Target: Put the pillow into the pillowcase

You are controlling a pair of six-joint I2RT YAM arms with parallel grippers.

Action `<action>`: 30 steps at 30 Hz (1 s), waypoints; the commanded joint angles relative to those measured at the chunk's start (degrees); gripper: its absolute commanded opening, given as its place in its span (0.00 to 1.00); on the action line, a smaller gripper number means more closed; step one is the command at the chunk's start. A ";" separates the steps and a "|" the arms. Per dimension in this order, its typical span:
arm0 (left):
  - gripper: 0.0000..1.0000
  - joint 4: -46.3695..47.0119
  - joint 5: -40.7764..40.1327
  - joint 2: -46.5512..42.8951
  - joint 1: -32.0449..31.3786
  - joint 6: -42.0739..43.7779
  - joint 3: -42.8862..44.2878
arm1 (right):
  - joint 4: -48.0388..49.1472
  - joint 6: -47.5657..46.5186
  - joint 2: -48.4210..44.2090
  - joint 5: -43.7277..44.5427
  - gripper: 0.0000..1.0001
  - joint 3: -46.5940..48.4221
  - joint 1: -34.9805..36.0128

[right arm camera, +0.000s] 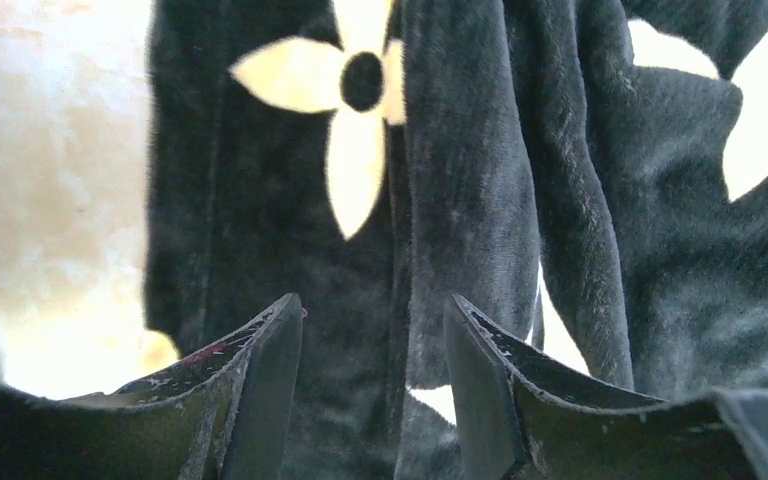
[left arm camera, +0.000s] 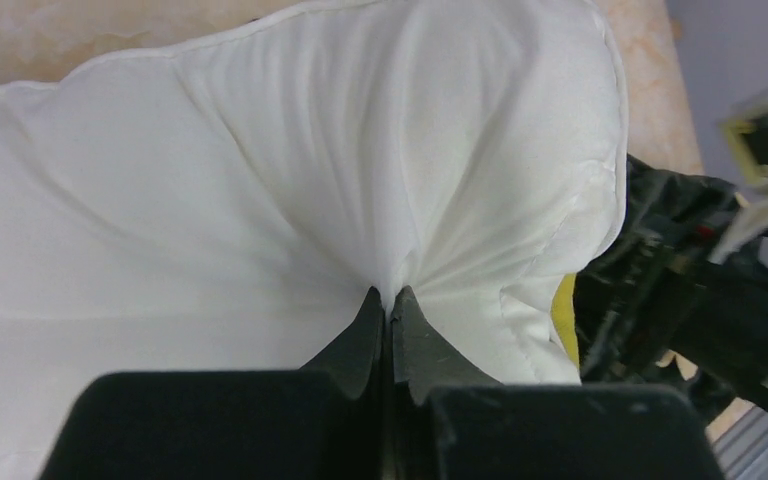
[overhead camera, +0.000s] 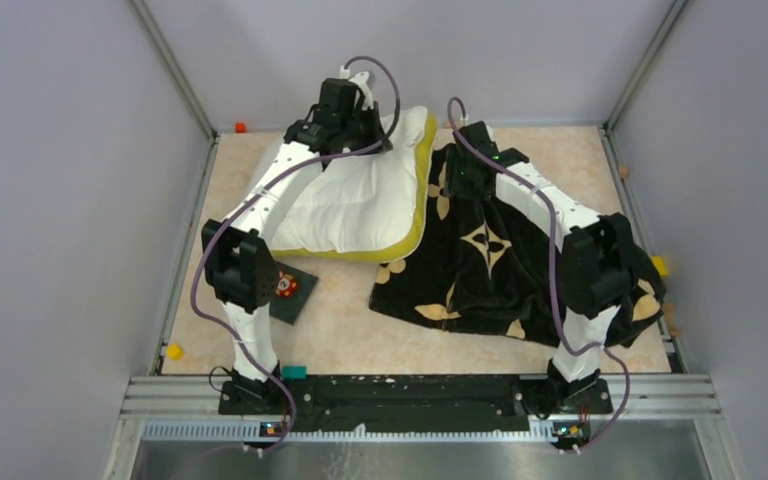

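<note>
The white pillow (overhead camera: 360, 195) with a yellow band along its edge lies at the back left of the table, its far end raised. My left gripper (overhead camera: 368, 132) is shut on a pinch of the pillow's white cloth (left arm camera: 340, 180); the jaws (left arm camera: 390, 297) meet with fabric bunched between them. The black pillowcase (overhead camera: 480, 265) with cream flower motifs lies crumpled to the pillow's right. My right gripper (overhead camera: 465, 172) hovers at its far left part, open (right arm camera: 373, 305), with folds of black velvet (right arm camera: 460, 200) right in front of the jaws and nothing held.
A small dark owl card (overhead camera: 290, 290) lies by the left arm. Small yellow (overhead camera: 173, 351), orange (overhead camera: 240, 127) and yellow (overhead camera: 660, 265) bits sit at the table edges. Grey walls enclose the table on three sides.
</note>
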 commanded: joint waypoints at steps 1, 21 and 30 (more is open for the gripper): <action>0.00 5.16 3.29 -0.50 -1.62 -3.15 3.27 | 3.73 -0.84 3.39 1.35 0.53 -2.01 -0.79; 0.00 8.92 5.87 3.92 -3.99 -4.09 -2.44 | 7.43 -0.25 4.88 -2.34 0.21 -4.22 -7.09; 0.00 8.59 2.69 2.94 -3.09 -3.41 -5.87 | 7.46 0.22 5.42 -6.16 0.47 -2.74 -6.25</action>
